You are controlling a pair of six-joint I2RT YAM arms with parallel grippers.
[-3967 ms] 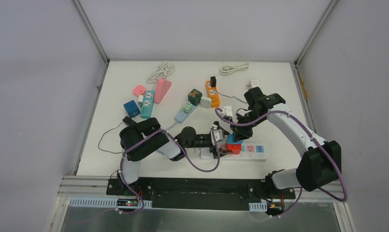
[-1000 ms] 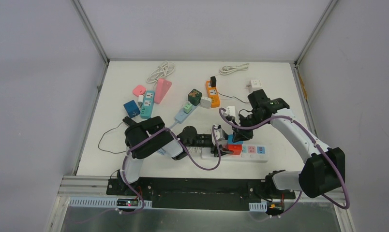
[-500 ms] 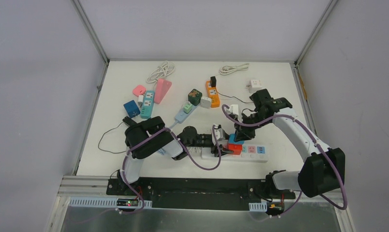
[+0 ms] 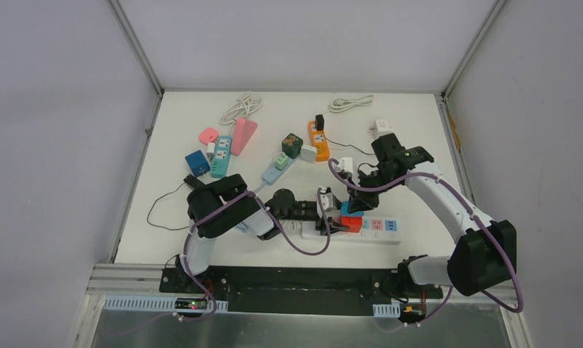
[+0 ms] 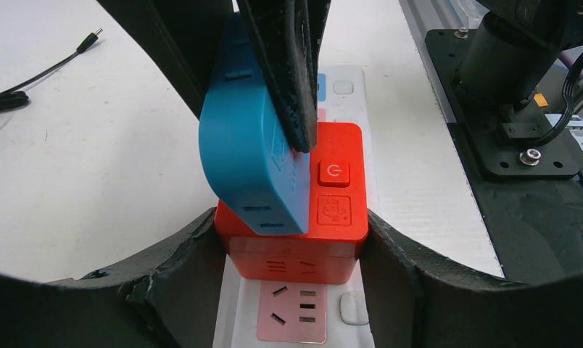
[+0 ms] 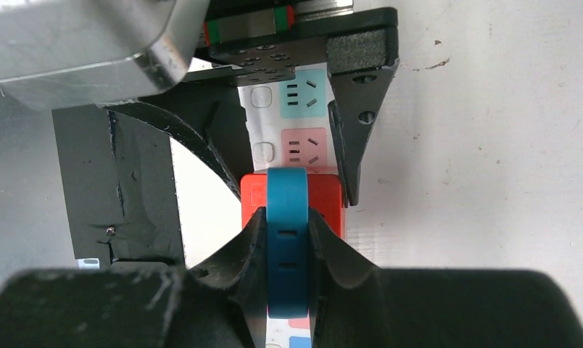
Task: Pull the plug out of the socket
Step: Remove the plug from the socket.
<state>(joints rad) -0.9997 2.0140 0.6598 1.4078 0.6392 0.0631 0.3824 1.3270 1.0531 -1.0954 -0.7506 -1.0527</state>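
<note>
Jaws of right gripper [image 6: 286,217] pinch blue plug [image 6: 286,190]; left gripper [image 5: 292,246] clamps red socket block [image 5: 296,264]. I'd pull straight off, no rocking, left bracing firmly.

You're seeing a smooth, softly shiny plastic blue plug [image 5: 252,156] on a glossy plastic red socket block [image 5: 332,239], coarse matt black fingers [image 5: 292,72], and a smooth white plastic power strip [image 5: 238,319].
</note>
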